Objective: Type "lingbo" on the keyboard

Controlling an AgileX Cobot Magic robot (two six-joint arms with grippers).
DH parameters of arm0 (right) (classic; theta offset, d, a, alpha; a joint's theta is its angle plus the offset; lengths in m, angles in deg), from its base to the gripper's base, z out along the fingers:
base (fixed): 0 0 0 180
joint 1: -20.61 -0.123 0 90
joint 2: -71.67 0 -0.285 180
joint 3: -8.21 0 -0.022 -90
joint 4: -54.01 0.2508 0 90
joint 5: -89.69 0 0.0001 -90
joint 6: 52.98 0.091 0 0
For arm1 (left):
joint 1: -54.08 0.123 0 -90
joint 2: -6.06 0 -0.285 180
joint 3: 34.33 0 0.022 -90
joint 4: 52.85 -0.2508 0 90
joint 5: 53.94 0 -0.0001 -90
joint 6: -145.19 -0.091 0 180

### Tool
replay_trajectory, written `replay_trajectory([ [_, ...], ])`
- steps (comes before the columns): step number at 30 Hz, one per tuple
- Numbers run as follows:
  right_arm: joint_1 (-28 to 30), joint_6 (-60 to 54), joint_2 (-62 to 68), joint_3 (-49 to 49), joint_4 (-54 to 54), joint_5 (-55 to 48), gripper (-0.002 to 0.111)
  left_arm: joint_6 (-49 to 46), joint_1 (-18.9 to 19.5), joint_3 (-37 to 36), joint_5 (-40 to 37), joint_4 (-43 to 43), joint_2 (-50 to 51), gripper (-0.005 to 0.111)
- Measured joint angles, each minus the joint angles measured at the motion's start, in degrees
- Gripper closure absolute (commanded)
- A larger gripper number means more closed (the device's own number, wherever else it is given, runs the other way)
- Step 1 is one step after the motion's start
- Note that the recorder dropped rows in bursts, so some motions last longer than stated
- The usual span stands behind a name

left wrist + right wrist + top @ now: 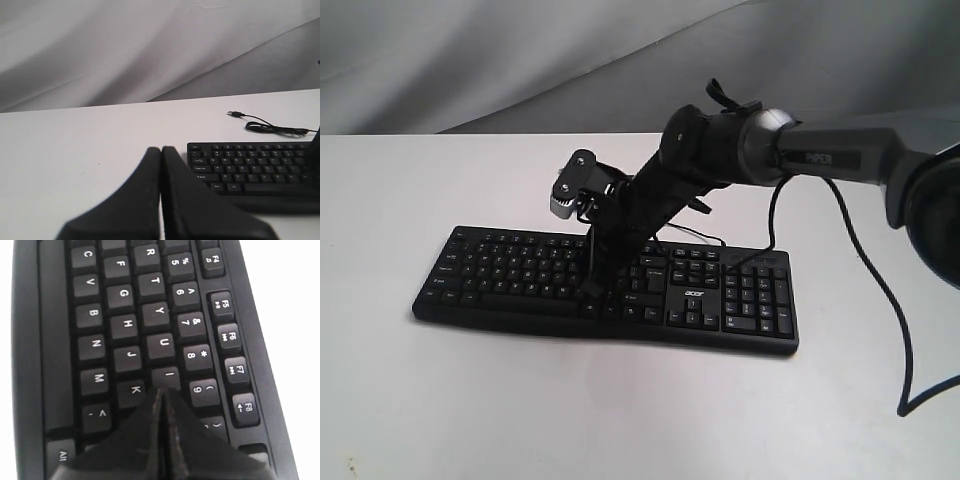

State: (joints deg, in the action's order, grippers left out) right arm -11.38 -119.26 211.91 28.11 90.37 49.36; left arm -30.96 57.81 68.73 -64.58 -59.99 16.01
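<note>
The black keyboard (520, 265) lies across the white table, with the acer logo by its arrow keys. My right gripper (590, 290) reaches down from the right onto the letter block. In the right wrist view the keyboard (125, 325) fills the frame. There the right gripper (161, 391) is shut with nothing held, its tip at the edge of the I key (169, 375), between K and 9. It hides the key beyond I. My left gripper (161, 149) is shut and empty, apart from the keyboard (250, 165), beside its Esc corner. The exterior view does not show it.
The keyboard's thin USB cable (272, 129) lies coiled on the table behind it, its plug (235, 114) loose. A thick black arm cable (875, 280) hangs over the table at the right. A grey cloth backdrop (520, 60) stands behind the table.
</note>
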Motion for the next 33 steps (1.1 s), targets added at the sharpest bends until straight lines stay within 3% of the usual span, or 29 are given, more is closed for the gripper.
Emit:
replay_trajectory([
  [13, 0.0, 0.75, -4.29, 0.0, -0.2, -2.65, 0.108, 0.0, 0.0, 0.0, 0.0, 0.0, 0.0, 0.106],
  [17, 0.0, 10.28, -11.6, 0.0, -5.57, -2.42, 0.108, 0.0, 0.0, 0.0, 0.0, 0.0, 0.0, 0.106],
  [20, 0.35, 23.52, -22.27, -1.41, -17.99, -1.93, 0.108, 0.0, 0.0, 0.0, 0.0, 0.0, 0.0, 0.106],
  [24, 0.58, 26.99, -41.81, -12.31, -20.1, 3.86, 0.108, 0.0, 0.0, 0.0, 0.0, 0.0, 0.0, 0.106],
  [30, 0.58, 27.22, -70.39, -39.39, -17.0, 32.71, 0.108, 0.0, 0.0, 0.0, 0.0, 0.0, 0.0, 0.106],
  [33, 0.58, 27.49, -79.6, -48.64, -14.97, 37.45, 0.108, 0.0, 0.0, 0.0, 0.0, 0.0, 0.0, 0.106],
])
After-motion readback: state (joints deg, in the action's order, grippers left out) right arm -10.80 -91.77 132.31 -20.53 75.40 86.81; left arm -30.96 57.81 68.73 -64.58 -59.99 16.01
